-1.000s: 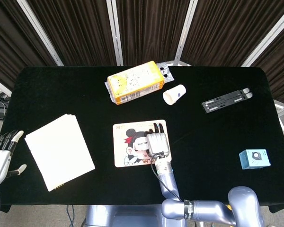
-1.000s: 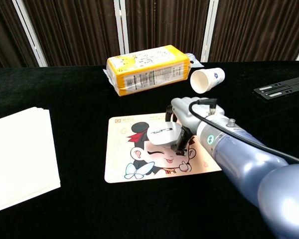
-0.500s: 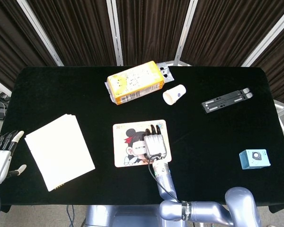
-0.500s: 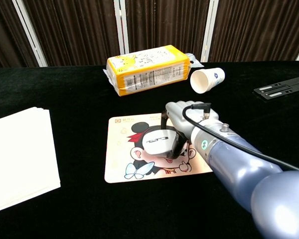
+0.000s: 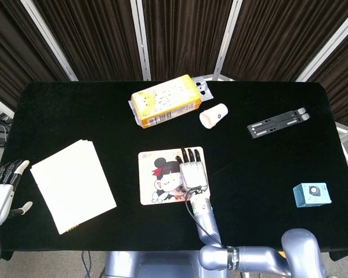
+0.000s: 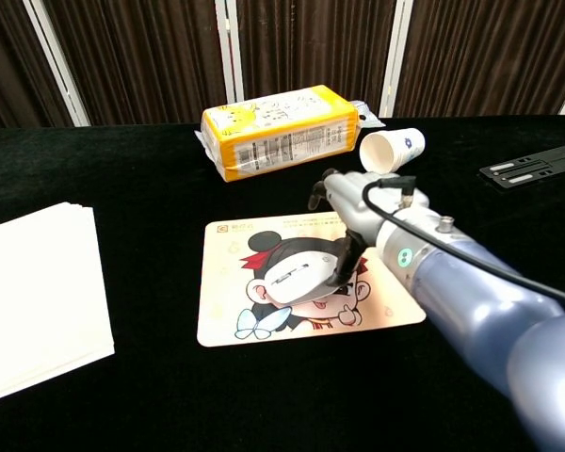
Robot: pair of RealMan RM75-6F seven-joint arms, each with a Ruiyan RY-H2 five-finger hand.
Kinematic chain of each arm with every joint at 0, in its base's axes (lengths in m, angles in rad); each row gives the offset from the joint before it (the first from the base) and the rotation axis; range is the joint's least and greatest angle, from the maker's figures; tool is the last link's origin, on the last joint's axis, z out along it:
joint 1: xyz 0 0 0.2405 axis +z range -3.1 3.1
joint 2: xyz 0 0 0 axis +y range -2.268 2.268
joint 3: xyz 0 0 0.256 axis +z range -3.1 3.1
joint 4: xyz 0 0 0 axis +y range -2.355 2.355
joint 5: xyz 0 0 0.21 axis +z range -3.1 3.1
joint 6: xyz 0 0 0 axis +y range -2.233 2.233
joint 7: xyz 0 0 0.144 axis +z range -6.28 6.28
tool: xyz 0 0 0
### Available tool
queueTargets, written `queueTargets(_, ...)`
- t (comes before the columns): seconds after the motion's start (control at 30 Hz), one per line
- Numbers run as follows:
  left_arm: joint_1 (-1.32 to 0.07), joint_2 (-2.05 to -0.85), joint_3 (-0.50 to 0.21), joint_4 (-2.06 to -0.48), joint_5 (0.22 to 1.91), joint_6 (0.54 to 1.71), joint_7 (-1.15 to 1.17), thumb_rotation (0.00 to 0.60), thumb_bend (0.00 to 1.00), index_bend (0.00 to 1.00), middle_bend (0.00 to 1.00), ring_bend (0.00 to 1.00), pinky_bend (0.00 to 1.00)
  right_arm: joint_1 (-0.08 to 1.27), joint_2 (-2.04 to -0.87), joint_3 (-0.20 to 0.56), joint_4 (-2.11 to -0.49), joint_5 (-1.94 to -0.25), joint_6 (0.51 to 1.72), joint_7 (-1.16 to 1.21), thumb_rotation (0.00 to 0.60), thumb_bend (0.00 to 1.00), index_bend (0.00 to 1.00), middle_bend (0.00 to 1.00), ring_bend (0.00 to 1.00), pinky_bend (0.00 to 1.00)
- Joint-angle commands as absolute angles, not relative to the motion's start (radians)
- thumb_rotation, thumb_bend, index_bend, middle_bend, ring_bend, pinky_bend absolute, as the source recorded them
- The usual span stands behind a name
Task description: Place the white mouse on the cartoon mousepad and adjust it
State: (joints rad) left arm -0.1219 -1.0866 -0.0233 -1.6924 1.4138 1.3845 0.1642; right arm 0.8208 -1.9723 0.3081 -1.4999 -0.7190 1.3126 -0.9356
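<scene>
The white mouse (image 6: 297,273) lies flat on the cartoon mousepad (image 6: 226,320), over the drawn face. My right hand (image 6: 358,221) hovers just right of it with its fingers stretched toward the pad's far edge. The thumb tip (image 6: 344,267) is at the mouse's right side and nothing covers the mouse's top. In the head view the right hand (image 5: 192,172) sits over the right part of the mousepad (image 5: 151,194), and the mouse is hard to tell from the print. My left hand (image 5: 3,191) hangs off the table's left edge, fingers apart and holding nothing.
A yellow package (image 6: 278,130) and a tipped paper cup (image 6: 391,151) lie behind the pad. A stack of white paper (image 6: 33,292) is on the left. A black stand (image 5: 277,122) and a small blue box (image 5: 311,194) sit on the right.
The right hand shifted the mouse slightly on the face, then opened and rose a little, staying just beside it. The mouse now lies uncovered. The left hand has not moved.
</scene>
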Motion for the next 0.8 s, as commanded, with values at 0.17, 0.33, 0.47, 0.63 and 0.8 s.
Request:
queueTargets(0.17,-0.120,-1.087,-0.023,-1.693,1.412,1.386,0.165,0.600,0.20,0.00,0.00,0.00,0.00,0.752,-1.819,0.266,-1.629,-0.779,1.350,-0.912,0.600,0.09,0.18,0.00,0.00,0.00)
queueTargets(0.33,-0.119,-1.088,-0.024,-1.700,1.407,1.387,0.167,0.600,0.20,0.00,0.00,0.00,0.00,0.659,-1.637,0.177,-1.723,-0.897,1.387,-0.836,0.600,0.09,0.18,0.00,0.00,0.00)
queueTargets(0.47,-0.120,-1.090,-0.029,-1.712,1.395,1.386,0.177,0.600,0.20,0.00,0.00,0.00,0.00,0.567,-1.486,0.083,-1.776,-1.048,1.437,-0.725,0.600,0.09,0.19,0.00,0.00,0.00)
queueTargets(0.63,-0.125,-1.084,-0.030,-1.744,1.385,1.375,0.188,0.600,0.20,0.00,0.00,0.00,0.00,0.474,-1.378,0.002,-1.816,-1.177,1.501,-0.614,0.600,0.10,0.19,0.00,0.00,0.00)
queueTargets(0.8,-0.152,-1.070,-0.034,-1.784,1.399,1.354,0.251,0.600,0.20,0.00,0.00,0.00,0.00,0.405,-1.360,-0.039,-1.768,-1.296,1.564,-0.506,0.600,0.13,0.19,0.00,0.00,0.00)
